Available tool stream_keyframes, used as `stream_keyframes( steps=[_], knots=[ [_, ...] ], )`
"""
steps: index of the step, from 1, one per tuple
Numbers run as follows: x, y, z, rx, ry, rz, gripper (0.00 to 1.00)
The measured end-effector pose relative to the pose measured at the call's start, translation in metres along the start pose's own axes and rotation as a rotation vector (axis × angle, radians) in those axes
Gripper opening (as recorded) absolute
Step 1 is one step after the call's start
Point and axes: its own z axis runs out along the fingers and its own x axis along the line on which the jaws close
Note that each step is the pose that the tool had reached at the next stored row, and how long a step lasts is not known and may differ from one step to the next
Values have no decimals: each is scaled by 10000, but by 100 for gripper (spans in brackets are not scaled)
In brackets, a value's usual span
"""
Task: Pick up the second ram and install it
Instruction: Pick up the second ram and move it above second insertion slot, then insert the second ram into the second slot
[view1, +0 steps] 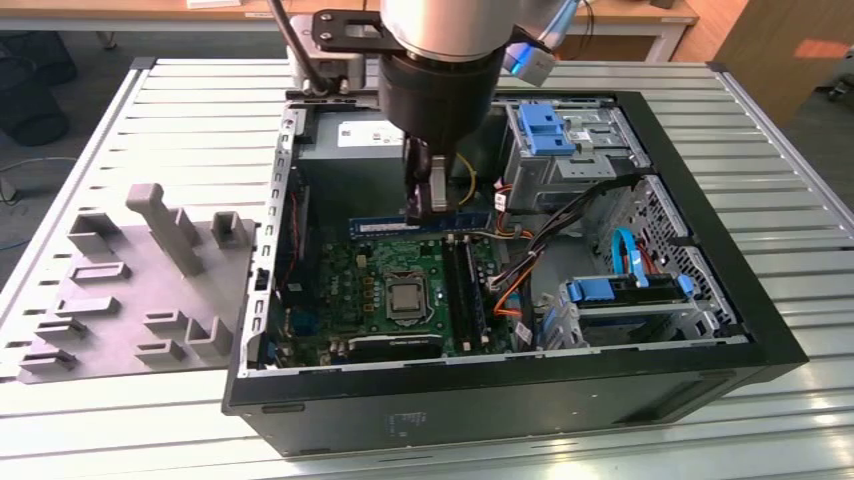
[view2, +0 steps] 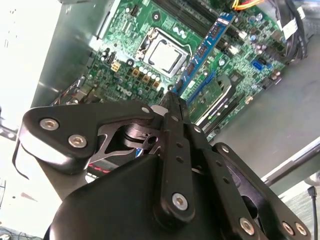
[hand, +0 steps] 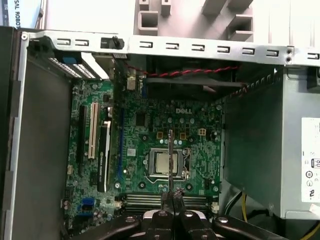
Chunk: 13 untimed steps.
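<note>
A slatted metal table (view1: 160, 100) carries an open computer case (view1: 507, 410) with a green motherboard (view1: 360, 290) lying flat inside. A grey tray (view1: 120, 290) sits just beside the case, on the exterior view's left. The gripper (view1: 430, 205) hangs inside the case, its fingers pinched narrow on the second ram (view1: 380, 226). The stick is held edge-down above the board, apart from it, and shows in both wrist views (view2: 205, 47) (hand: 170, 150).

An open black computer case (view1: 534, 410) lies on a slatted metal table (view1: 200, 110), its green motherboard (view1: 350, 292) and silver processor (view1: 403, 296) exposed (blue drive brackets (view1: 545, 128) at the exterior view's right); a grey tray (view1: 134, 300) of upright blocks sits just beside it.
</note>
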Motion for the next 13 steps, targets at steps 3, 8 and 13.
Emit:
stream_keyframes(
  steps=[3,8,13],
  knots=[
    [-9,-31,14,-1,2,0,11],
    [-29,-35,28,0,1,-1,11],
    [-30,-35,32,0,2,0,11]
  ],
)
